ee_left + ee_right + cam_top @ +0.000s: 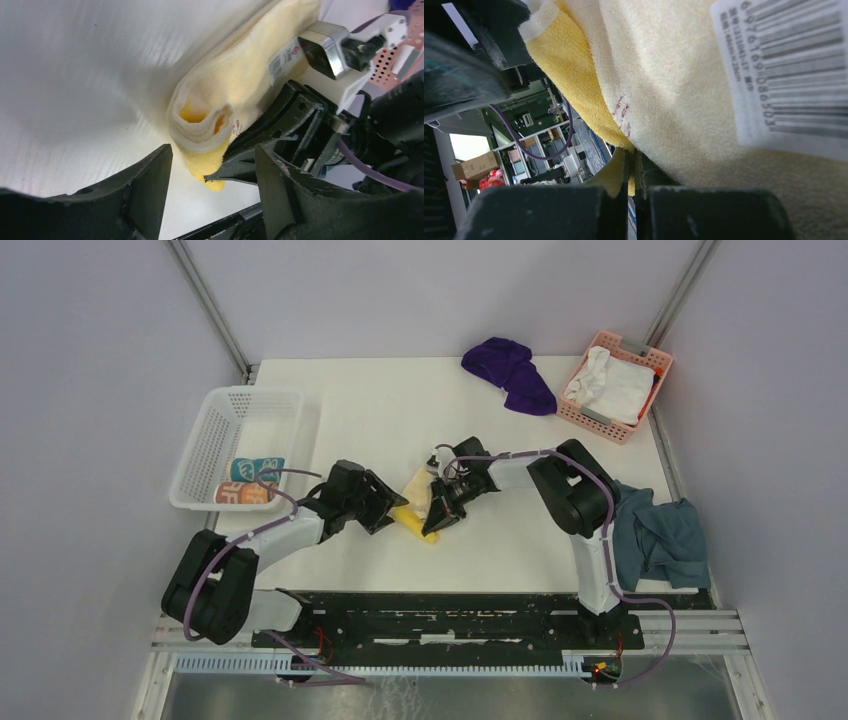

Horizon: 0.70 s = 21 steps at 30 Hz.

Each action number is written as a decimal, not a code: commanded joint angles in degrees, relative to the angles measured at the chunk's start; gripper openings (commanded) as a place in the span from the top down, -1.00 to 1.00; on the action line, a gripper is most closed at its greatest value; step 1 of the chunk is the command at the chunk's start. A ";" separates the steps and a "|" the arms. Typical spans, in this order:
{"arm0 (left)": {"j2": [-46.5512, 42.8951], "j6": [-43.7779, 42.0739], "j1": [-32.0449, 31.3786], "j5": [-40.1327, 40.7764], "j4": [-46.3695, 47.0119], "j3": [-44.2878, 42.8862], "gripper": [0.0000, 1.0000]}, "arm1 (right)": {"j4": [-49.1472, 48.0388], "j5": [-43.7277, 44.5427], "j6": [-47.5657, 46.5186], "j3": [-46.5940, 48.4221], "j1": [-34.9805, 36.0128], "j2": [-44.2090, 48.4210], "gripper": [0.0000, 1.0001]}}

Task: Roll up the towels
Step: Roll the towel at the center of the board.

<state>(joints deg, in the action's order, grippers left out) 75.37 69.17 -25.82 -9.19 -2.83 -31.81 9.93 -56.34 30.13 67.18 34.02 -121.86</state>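
Overhead, my arms hide most of the pale yellow towel (414,498) mid-table (380,400), so I'm trusting the wrist cams. The right gripper (631,167) is pinched tight on its folded edge, with a barcode label (784,70) hogging that view, and the left gripper (212,160) sits spread wide just off the rolled-up end. The purple towel (510,375) lies crumpled by the far edge, the teal towel (256,468) and orange towel (245,494) sit rolled in the white basket (215,420) at the left edge, and plain grey walls (90,360) box it in.
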 commanded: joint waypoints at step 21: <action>9.80 -5.04 0.69 6.23 -1.96 -0.86 0.61 | 20.18 11.87 -10.90 12.47 0.87 3.05 0.78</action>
<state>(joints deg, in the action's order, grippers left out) 83.15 68.93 -25.67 -4.78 -2.28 -32.05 25.50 -49.89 23.24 76.18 34.85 -120.55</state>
